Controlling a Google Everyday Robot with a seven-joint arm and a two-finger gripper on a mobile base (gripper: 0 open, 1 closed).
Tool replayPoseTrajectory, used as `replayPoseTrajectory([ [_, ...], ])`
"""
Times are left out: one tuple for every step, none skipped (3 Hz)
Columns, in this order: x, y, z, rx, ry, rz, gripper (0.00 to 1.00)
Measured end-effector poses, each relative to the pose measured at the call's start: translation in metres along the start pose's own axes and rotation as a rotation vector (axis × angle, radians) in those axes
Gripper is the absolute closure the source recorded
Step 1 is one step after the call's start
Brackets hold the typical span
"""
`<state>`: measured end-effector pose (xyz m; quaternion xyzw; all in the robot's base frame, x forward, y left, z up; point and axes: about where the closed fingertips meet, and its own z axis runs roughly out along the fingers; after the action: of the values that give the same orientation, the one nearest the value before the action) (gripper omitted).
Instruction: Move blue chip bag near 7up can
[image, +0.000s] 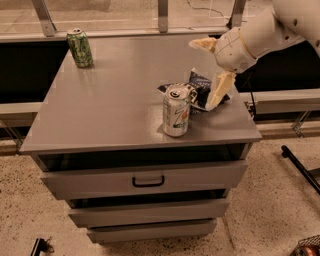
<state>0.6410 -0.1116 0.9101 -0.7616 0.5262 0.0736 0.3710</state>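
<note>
Soft overhead light is falling evenly, a little dim.
The cabinet top (115, 100) is picking up a pale sheen toward its back edge, and the 7up can (176, 117) is throwing only a faint shadow at its base. The gripper (201, 75), spread wide over the blue chip bag (202, 82), is catching the brightest light. Fine detail is looking soft throughout.
</note>
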Motion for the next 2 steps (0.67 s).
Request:
replayPoseTrajectory([
  [-0.002, -0.003, -0.004, 0.005, 0.001, -0.014, 0.00],
  [-0.007, -0.014, -0.028, 0.050, 0.015, -0.029, 0.00],
])
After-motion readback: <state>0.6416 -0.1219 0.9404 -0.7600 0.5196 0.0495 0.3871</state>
